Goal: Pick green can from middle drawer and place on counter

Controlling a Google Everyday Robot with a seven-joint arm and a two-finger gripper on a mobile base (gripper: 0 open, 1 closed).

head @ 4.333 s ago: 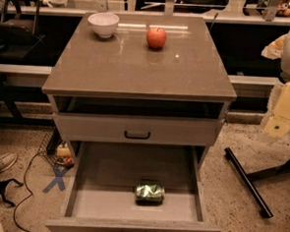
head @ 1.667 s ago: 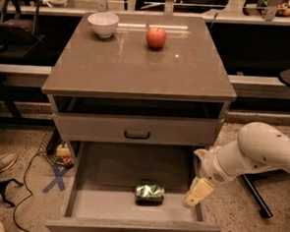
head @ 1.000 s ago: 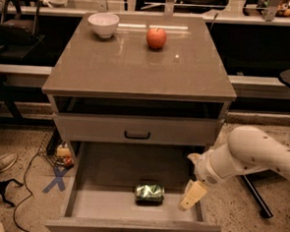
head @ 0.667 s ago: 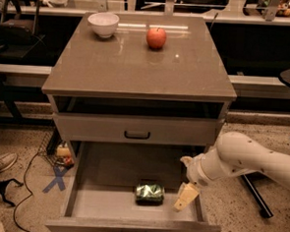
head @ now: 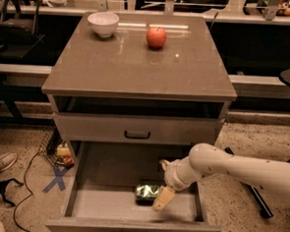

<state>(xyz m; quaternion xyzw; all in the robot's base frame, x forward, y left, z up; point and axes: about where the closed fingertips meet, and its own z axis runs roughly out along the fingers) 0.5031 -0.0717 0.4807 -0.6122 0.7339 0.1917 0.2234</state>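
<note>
Green can [head: 148,192] lay on its side in the open middle drawer [head: 100,206], near its front edge. My gripper [head: 162,199] hung just beside it, right-edge side; it was open.

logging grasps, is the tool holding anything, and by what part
Nothing visibly held: the tool is beside the green can, which lies on the middle drawer floor.

The counter [head: 137,73] stood well above and beyond the gripper [head: 162,198] I operated from afar, bearing a white bowl [head: 103,23] and a red apple [head: 156,37]. Beneath the gripper, the middle drawer [head: 100,205] held the green can [head: 147,192], just beside it.
</note>
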